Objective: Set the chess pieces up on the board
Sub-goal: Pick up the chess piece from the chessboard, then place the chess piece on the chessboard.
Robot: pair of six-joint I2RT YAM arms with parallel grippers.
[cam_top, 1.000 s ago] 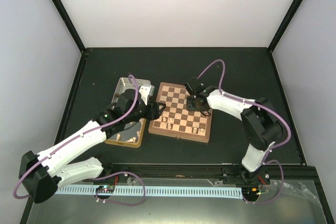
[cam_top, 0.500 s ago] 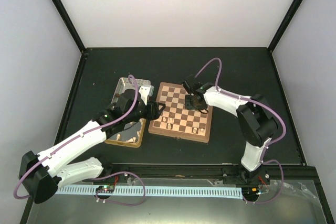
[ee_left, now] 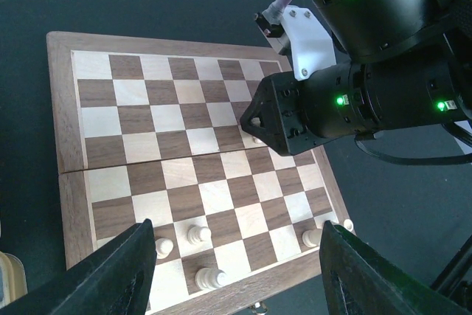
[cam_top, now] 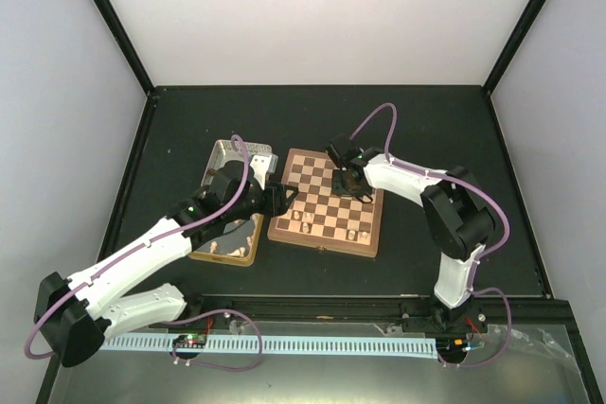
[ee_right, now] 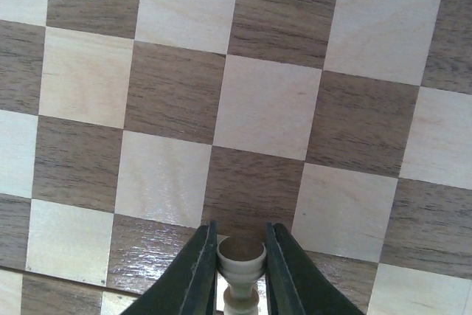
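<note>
The board [cam_top: 317, 198] lies mid-table; it also shows in the left wrist view [ee_left: 169, 108] and fills the right wrist view [ee_right: 265, 101]. Several cream chess pieces [cam_top: 305, 224] stand on its near rows, seen closer in the left wrist view [ee_left: 198, 234]. My right gripper [cam_top: 345, 183] hovers over the board's far right part, shut on a cream piece [ee_right: 241, 254] whose round base faces the camera. My left gripper [cam_top: 282, 198] is open and empty at the board's left edge, its fingers [ee_left: 110, 278] wide apart. No dark pieces show.
A gold-sided silver tin [cam_top: 235, 160] holding cream pieces lies left of the board, partly under my left arm. My right arm's wrist [ee_left: 354, 101] hangs over the board's far right. Dark table edges and white walls surround the space.
My right gripper has moved slightly left and toward the far side over the board, still holding the cream piece. The left arm has not moved.
</note>
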